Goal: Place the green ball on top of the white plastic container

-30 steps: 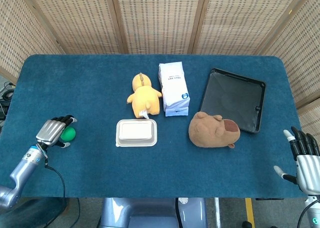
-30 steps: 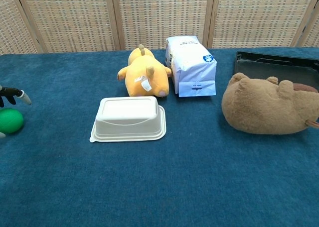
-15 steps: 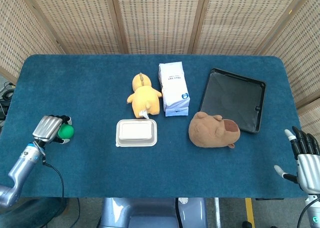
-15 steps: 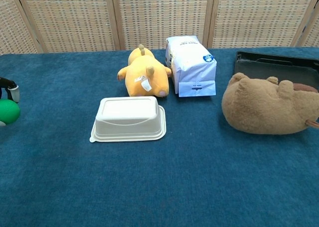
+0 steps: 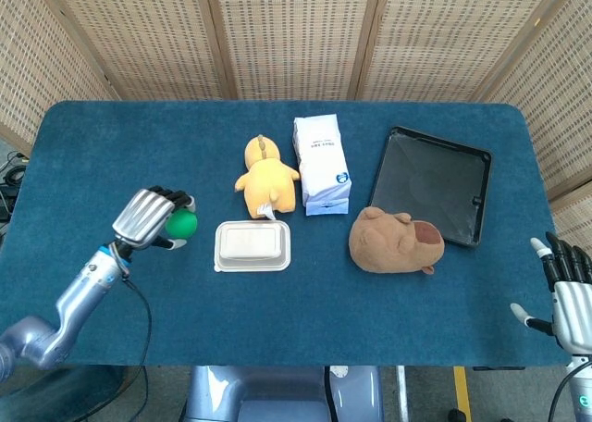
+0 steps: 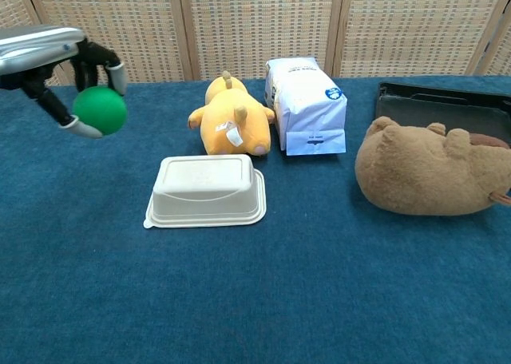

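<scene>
Since a second ago the left hand (image 5: 148, 218) has lifted off the table (image 5: 111, 154) and swung right and farther in, carrying the green ball (image 5: 181, 224) with it. Back then the ball sat low by the table's left edge; it is now held up in the air, just left of the white plastic container (image 5: 252, 246) and not yet over it. The fingers (image 6: 100, 59) curl over the top of the ball and the thumb presses it from below, so the hand grips it firmly. In the chest view the ball hangs well above the cloth, higher than the container's top.

The container rests upside down on the blue table, near the middle, its flat base facing up and bare. Just beyond it lies a yellow plush toy (image 5: 268, 177), its near end almost touching the container's far edge. A white and blue packet (image 5: 321, 163) stands right beside the toy on its right. A brown plush toy (image 5: 396, 242) lies to the right of the container, and its far side overlaps the near corner of a black tray (image 5: 435, 177).

The right hand (image 5: 569, 288) sits at the near right corner, off the table's edge, fingers spread apart and holding nothing.
</scene>
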Robot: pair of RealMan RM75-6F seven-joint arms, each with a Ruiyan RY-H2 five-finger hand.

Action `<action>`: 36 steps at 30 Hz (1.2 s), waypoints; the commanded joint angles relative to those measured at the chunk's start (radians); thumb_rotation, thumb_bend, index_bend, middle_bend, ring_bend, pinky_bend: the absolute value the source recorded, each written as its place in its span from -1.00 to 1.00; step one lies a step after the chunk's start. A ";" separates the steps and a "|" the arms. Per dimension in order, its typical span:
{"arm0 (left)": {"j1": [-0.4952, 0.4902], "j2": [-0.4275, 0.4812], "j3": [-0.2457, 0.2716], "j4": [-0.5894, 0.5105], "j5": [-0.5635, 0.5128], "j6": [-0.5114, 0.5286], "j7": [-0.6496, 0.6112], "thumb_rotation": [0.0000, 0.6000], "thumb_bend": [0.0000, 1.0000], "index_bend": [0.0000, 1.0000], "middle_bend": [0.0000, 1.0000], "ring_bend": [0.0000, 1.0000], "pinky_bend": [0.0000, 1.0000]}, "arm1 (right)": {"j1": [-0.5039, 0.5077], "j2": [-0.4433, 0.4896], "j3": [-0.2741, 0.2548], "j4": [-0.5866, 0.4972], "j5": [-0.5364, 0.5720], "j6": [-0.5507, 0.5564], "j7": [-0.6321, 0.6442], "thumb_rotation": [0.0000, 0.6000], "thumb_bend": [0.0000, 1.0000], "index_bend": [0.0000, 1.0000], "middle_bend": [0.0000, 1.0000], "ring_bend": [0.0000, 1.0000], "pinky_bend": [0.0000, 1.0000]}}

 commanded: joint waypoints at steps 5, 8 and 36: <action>-0.131 -0.074 -0.063 -0.069 -0.144 -0.133 0.231 1.00 -0.78 -0.06 -0.05 -0.03 -0.12 | 0.005 0.001 0.011 0.009 0.031 -0.016 0.009 1.00 -1.00 -0.83 -1.00 -1.00 -1.00; -0.154 -0.113 -0.059 -0.061 -0.183 -0.155 0.279 1.00 -0.78 -0.07 -0.06 -0.03 -0.13 | 0.007 0.003 0.016 0.012 0.046 -0.024 0.015 1.00 -1.00 -0.83 -1.00 -1.00 -1.00; -0.208 -0.253 -0.003 0.042 -0.270 -0.155 0.364 1.00 -0.90 -0.34 -0.29 -0.20 -0.34 | 0.005 0.031 0.020 0.010 0.058 -0.037 0.083 1.00 -1.00 -0.81 -1.00 -1.00 -1.00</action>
